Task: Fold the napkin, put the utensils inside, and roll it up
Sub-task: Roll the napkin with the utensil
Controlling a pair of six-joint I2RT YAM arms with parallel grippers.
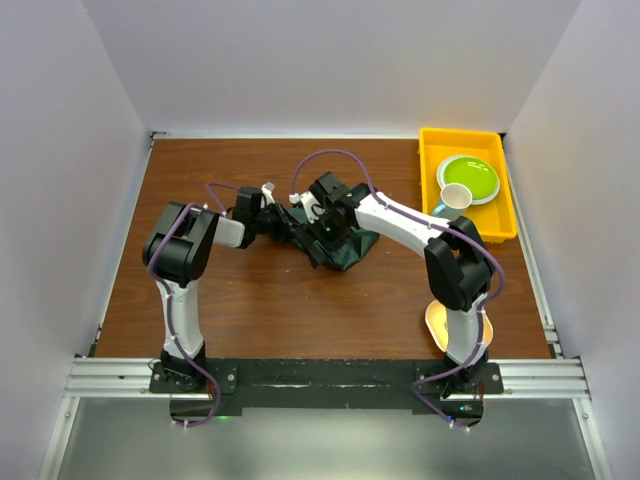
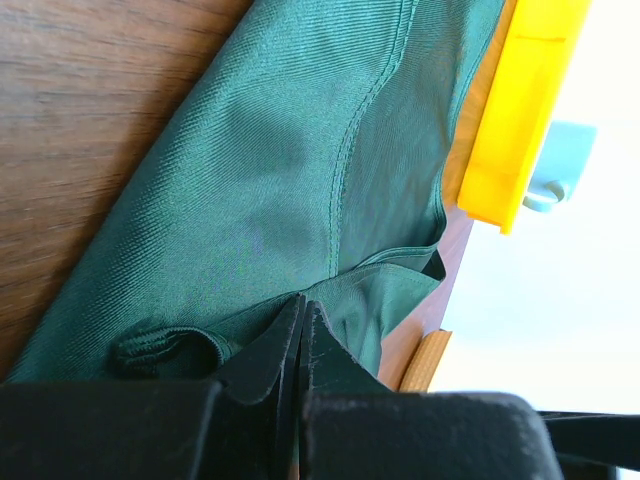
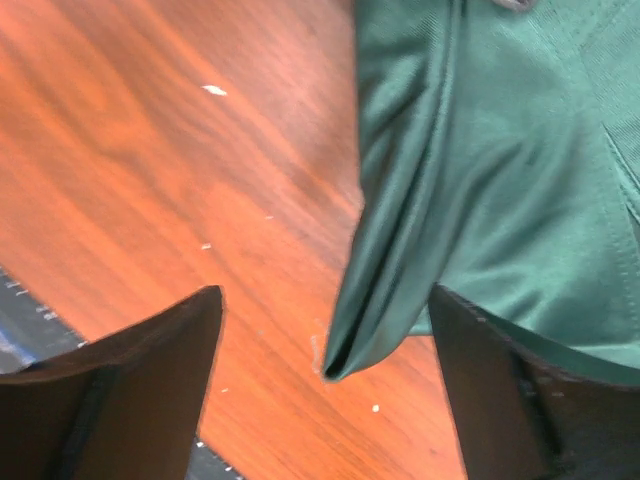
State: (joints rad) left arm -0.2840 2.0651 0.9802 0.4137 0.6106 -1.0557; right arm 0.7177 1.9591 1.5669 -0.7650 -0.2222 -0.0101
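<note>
1. The napkin [image 1: 342, 250] sits bunched up around the middle of the surface [image 1: 250, 300], right between the two arms and well apart from the yellow tray [image 1: 428, 190] at the far right.
2. The left end effector [image 2: 301, 320] has its fingers pressed together with green cloth gathered at the tips. It looks to us like it's clamped on an edge of the napkin.
3. The right end effector [image 3: 325, 300] has its fingers spread wide and isn't gripping anything.
4. The bit that matters is a folded corner of the napkin that pokes into the gap between those spread fingers. Its crease runs lengthwise, straight away from the right end effector. The cloth passes close to one finger, and we can't tell if it touches.
5. So the right arm is the nearer one to that loose corner, while the left is pinned at the other side. Our guess is the next grab belongs to the right, and it only has to close or nudge forward along the crease.
6. We can't spot the spoon in any view, so it may be hidden by the arms or the cloth.
</note>
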